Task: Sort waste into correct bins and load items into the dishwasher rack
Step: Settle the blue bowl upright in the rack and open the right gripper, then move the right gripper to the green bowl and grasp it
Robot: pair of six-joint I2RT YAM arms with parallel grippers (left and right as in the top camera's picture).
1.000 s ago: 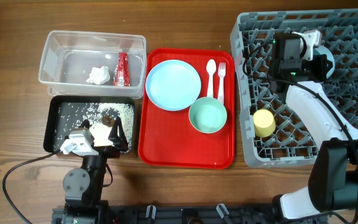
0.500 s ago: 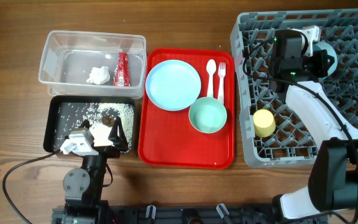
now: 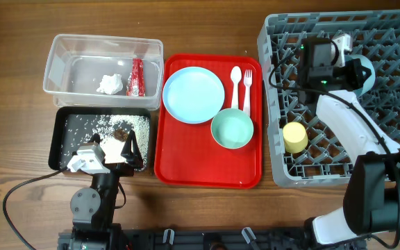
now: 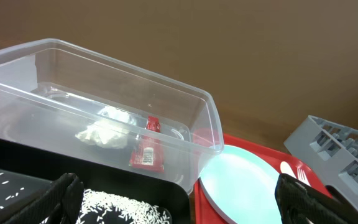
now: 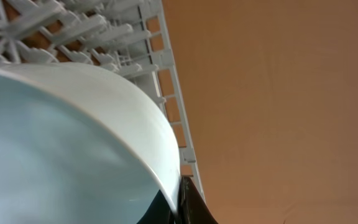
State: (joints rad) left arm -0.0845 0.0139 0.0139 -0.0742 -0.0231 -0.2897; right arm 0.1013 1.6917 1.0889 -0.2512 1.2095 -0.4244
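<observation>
My right gripper is shut on the rim of the light blue bowl and holds it tilted over the grey dishwasher rack. In the right wrist view the bowl fills the left, its rim pinched between the fingers. A yellow cup lies in the rack. My left gripper is open and empty over the near edge of the black tray, which holds rice scraps. The clear tub holds the white tissue and the red sachet.
The red serving tray between the bins and the rack carries the light blue plate, mint green bowl, white spoon and fork. The rack's upright pegs surround the held bowl.
My right gripper has turned a little with the light blue bowl, which has shifted slightly right over the rack. The left arm has not moved.
</observation>
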